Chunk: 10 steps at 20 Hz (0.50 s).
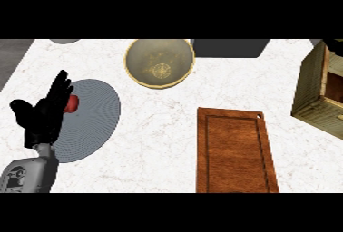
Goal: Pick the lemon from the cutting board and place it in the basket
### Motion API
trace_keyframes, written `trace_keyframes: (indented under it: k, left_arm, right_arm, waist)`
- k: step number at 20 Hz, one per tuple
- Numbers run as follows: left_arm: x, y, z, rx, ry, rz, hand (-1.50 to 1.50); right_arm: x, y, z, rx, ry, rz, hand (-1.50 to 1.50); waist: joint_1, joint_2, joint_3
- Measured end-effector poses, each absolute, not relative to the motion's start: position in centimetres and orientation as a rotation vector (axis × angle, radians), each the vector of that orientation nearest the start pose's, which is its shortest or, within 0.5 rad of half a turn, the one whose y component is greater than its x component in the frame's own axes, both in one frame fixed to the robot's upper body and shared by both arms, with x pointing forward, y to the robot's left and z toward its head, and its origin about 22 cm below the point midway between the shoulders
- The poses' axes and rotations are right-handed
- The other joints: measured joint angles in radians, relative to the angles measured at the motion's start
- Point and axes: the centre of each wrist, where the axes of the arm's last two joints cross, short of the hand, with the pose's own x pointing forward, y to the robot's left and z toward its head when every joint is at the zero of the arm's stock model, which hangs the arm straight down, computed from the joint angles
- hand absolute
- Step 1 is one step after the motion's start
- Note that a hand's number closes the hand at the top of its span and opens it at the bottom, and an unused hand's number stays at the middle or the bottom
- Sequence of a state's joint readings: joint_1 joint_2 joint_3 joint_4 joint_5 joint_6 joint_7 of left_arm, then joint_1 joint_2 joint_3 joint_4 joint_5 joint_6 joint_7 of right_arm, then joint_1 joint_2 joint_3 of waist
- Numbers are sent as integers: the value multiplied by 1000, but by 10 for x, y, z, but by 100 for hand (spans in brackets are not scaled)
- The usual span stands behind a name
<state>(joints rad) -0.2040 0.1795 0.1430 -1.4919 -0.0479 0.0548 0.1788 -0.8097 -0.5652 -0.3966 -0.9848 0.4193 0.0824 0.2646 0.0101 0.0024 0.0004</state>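
Note:
The brown wooden cutting board (234,149) lies at the lower right of the counter, and its top is bare. No lemon shows anywhere in the head view. The round grey bowl (159,61) stands at the upper middle, and I see nothing inside it. My left hand (43,113) rests open at the left edge with its fingers pointing up, over the left rim of a grey plate. My right hand is partly in view at the upper right edge.
The grey round plate (90,120) lies at the left with a small red object (71,103) on it, partly hidden by my left hand. The wooden basket (321,90) stands at the right edge. A dark flat object (231,47) sits behind the bowl.

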Motion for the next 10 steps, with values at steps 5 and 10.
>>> trace_keyframes:
  k: [5, 10]
  left_arm:
    - [290, 286, 52, 279, -1525, -31, 0]
    - [291, 286, 52, 271, -1531, -40, 0]
  right_arm:
    - [382, -399, 223, -1049, -1465, 457, 150]
    - [379, -402, 223, -1330, -1473, 723, 150]
  waist:
    - [4, 6, -2]
    - [16, 9, -1]
